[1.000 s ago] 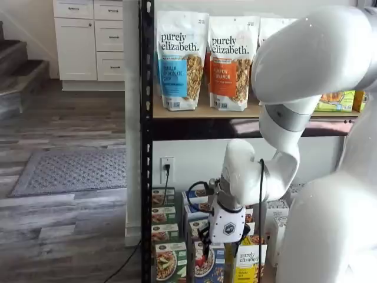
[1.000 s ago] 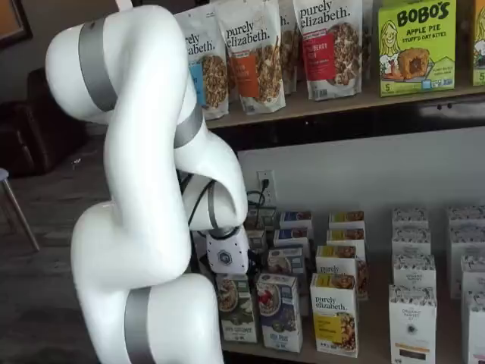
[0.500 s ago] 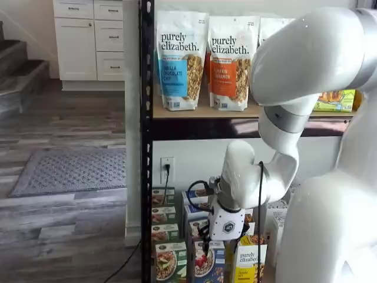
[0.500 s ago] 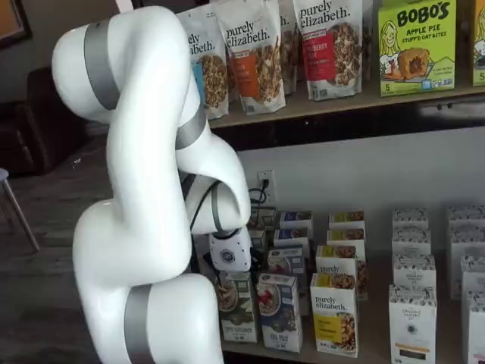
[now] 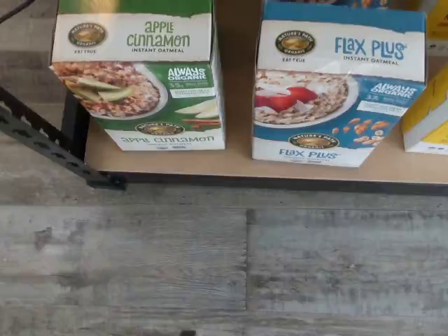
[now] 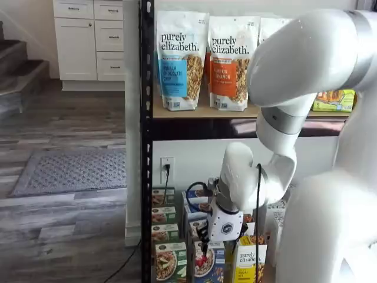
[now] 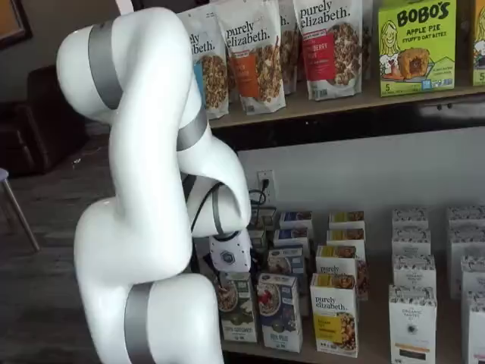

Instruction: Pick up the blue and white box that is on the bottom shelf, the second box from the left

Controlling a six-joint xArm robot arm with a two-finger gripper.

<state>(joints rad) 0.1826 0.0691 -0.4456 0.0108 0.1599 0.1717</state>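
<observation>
Blue and white box (image 5: pixel 339 84) upright at front edge of bottom shelf (image 5: pixel 238 164), just beside green carton (image 5: pixel 136 73), yellow carton (image 5: pixel 427 112) on other side. Gripper (image 6: pixel 203 250) above front row, jaws wide, nothing held. Risk: tight gaps, could clip neighbour or tip box fwd off edge.

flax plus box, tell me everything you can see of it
The blue and white box is a cardboard carton printed "Flax Plus Instant Oatmeal", with a bowl of oatmeal topped with red berries and a gold seal. It stands upright at the front edge of the bottom shelf, between a green apple cinnamon box and a yellow box, with a gap on the green side. Nothing grips it.
</observation>
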